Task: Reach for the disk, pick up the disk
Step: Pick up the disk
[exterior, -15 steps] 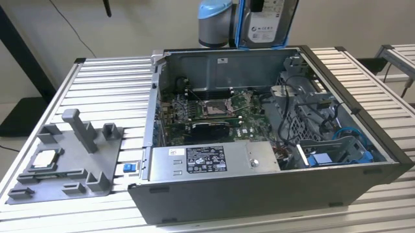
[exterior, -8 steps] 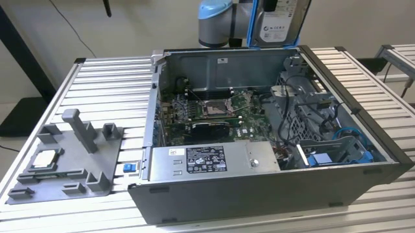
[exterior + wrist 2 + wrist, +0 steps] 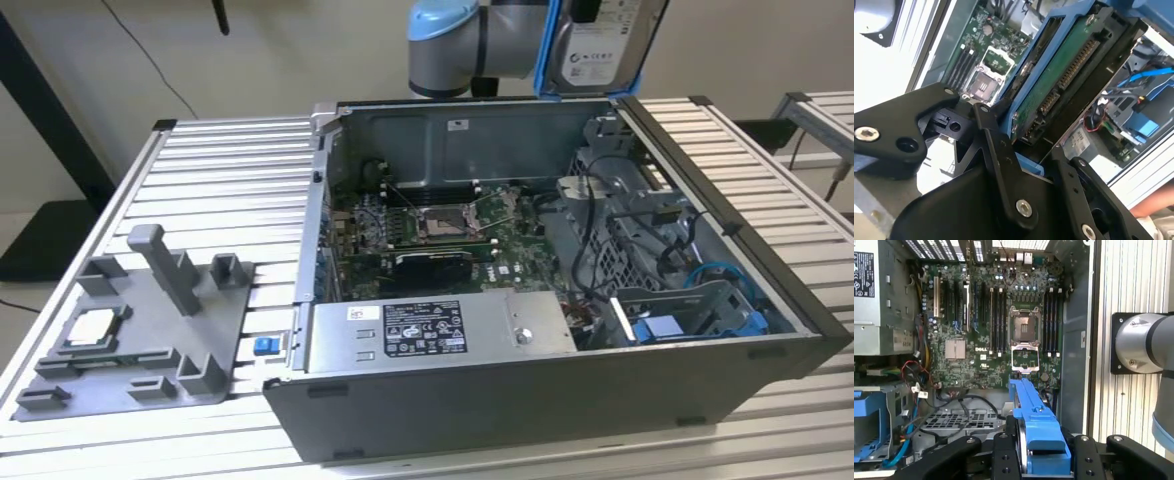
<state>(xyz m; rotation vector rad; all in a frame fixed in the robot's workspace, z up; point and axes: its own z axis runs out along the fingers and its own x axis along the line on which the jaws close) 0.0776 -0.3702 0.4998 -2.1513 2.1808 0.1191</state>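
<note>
The disk [image 3: 594,45] hangs upright above the far wall of the open computer case [image 3: 534,400], its white label facing the exterior view and its blue frame along both sides. In the second wrist view the disk [image 3: 1054,85] shows its green circuit underside and connector, and my gripper [image 3: 1026,137] is shut on it with black fingers [image 3: 999,145] pressed against the blue frame. The first wrist view looks along the disk [image 3: 1036,425] edge-on, with my gripper [image 3: 1041,452] clamped on either side. The arm [image 3: 454,40] comes in from the back.
Below lie the motherboard [image 3: 427,225] with an open processor socket, the power supply [image 3: 427,335], cables and a blue drive cage [image 3: 694,310]. A grey fixture [image 3: 147,330] holding a small square chip [image 3: 83,328] sits on the slatted table [image 3: 227,170] at the exterior view's left.
</note>
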